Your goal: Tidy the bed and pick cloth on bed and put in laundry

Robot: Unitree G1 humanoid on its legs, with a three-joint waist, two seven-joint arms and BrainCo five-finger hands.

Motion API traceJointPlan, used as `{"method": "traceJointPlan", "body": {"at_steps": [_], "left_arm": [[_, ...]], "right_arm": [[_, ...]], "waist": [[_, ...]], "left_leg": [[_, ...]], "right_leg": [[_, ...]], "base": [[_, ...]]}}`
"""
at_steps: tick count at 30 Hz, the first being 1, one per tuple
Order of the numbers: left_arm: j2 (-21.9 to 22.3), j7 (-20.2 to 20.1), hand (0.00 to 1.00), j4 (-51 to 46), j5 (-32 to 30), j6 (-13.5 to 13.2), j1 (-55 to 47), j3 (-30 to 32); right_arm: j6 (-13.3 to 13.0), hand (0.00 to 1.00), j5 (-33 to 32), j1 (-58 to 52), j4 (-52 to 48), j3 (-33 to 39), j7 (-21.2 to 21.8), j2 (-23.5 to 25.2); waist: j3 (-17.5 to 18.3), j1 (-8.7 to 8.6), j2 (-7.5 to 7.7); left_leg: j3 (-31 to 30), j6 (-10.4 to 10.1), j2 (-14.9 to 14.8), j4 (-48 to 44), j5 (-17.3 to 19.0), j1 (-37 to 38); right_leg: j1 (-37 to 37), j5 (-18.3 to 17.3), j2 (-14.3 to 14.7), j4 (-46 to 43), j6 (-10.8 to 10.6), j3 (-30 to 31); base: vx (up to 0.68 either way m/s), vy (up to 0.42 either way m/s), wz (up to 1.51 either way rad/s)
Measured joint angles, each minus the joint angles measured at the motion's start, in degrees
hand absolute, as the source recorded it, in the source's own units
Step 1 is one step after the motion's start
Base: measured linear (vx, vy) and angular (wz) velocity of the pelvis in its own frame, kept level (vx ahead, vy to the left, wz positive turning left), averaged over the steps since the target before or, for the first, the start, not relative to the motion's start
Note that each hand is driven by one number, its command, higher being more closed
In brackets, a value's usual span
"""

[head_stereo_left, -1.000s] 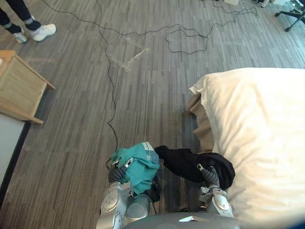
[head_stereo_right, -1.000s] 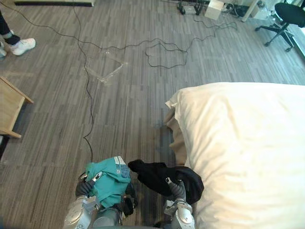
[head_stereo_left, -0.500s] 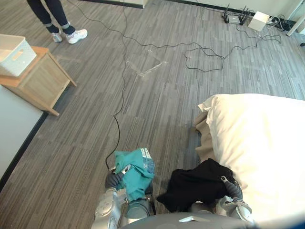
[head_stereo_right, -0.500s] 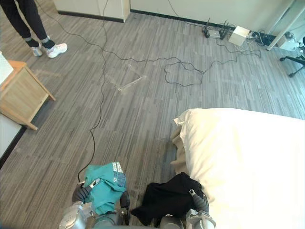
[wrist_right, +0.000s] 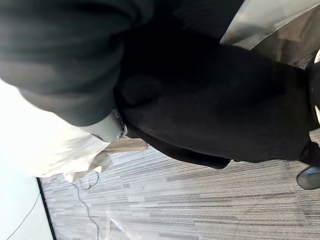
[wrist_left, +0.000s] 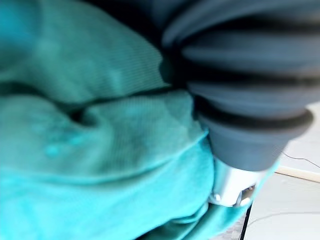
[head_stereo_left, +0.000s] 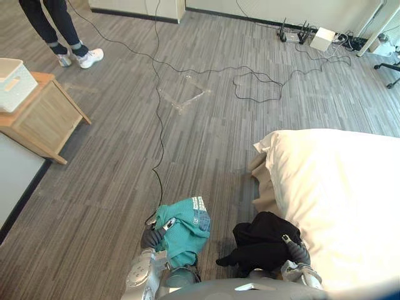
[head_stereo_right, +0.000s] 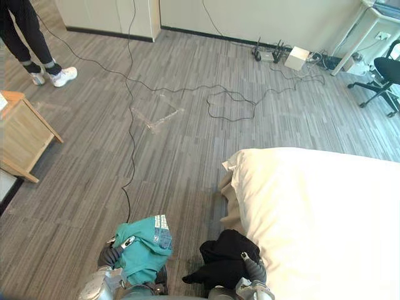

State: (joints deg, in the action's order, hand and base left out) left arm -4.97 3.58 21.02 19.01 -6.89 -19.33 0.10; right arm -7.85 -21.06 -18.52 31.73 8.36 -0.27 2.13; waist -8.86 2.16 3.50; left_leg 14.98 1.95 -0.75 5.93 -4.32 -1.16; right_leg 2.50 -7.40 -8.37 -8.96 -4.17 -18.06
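Teal cloth bunched in my left hand; black cloth clutched in my right hand, just beside the bed. Step, as I judge it: carrying to laundry. Next: turn towards the white basket on the wooden stand.

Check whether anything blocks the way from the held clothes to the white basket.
Nothing visible does: open floor lies between the teal cloth, the black cloth and the basket; a person stands beyond it.

Left hand and right hand held close in, apart, apparently about level.
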Motion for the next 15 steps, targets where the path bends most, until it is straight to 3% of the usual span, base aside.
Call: {"method": "traceJointPlan", "body": {"at_steps": [3,4,7,10,13,15], "left_arm": [[0.45,-0.18,1.00,-0.06,0.01,0.11,-0.40,0.01],[1.96,-1.20,1.00,-1.70,0.12,0.41,-3.43,-2.11],[2.06,-1.20,1.00,-1.70,0.12,0.41,-3.44,-2.12],[2.62,-0.94,1.00,-1.67,-0.01,0.41,-3.77,-2.48],[2.33,1.08,1.00,-0.18,-1.38,0.34,-3.39,-6.40],[3.93,3.16,1.00,3.43,-2.86,0.35,-1.86,-9.87]], "right_arm": [[0.00,1.00,-0.01,-1.96,-1.01,0.01,0.13,-0.28],[-0.04,1.00,-0.07,-3.60,-3.58,0.02,1.33,-0.84],[-0.04,1.00,-0.06,-3.67,-3.59,-0.03,1.33,-0.85],[-0.04,1.00,-0.03,-3.87,-3.81,-1.39,1.02,-0.87],[-0.04,1.00,1.50,-4.09,-3.78,-5.85,-0.85,-0.52],[-0.02,1.00,4.15,-3.90,-3.12,-8.43,-2.98,-0.55]], "waist": [[0.22,0.38,0.10],[2.46,0.54,-0.79],[2.42,0.48,-1.75],[2.44,0.58,-1.89],[2.47,0.03,-1.92],[2.24,-0.31,-3.69]], "left_leg": [[-0.26,-0.04,0.81,0.00,-0.03,-0.50],[0.33,0.88,1.43,-0.35,0.08,1.31],[0.44,0.57,0.98,-0.27,0.30,1.29],[1.71,0.15,0.85,-0.01,0.56,1.40],[1.82,0.01,1.90,0.02,-0.43,1.49],[1.26,-0.25,1.35,-0.04,-1.01,2.35]], "right_leg": [[-0.08,-2.56,-0.87,-0.04,0.07,-0.44],[3.78,0.74,-0.52,-0.03,-1.01,3.08],[3.53,0.62,-0.16,-0.07,-0.84,3.11],[2.93,-0.49,-0.01,-0.02,0.43,3.20],[3.84,-3.75,-0.72,1.47,-0.06,3.22],[4.97,-4.33,-0.04,1.88,0.07,2.99]], "base": [[-0.02,-0.010,0.11],[-0.02,-0.018,0.07],[-0.06,-0.033,-0.09],[-0.11,-0.052,-0.22],[-0.11,-0.095,-0.08],[-0.10,-0.075,0.11]]}}
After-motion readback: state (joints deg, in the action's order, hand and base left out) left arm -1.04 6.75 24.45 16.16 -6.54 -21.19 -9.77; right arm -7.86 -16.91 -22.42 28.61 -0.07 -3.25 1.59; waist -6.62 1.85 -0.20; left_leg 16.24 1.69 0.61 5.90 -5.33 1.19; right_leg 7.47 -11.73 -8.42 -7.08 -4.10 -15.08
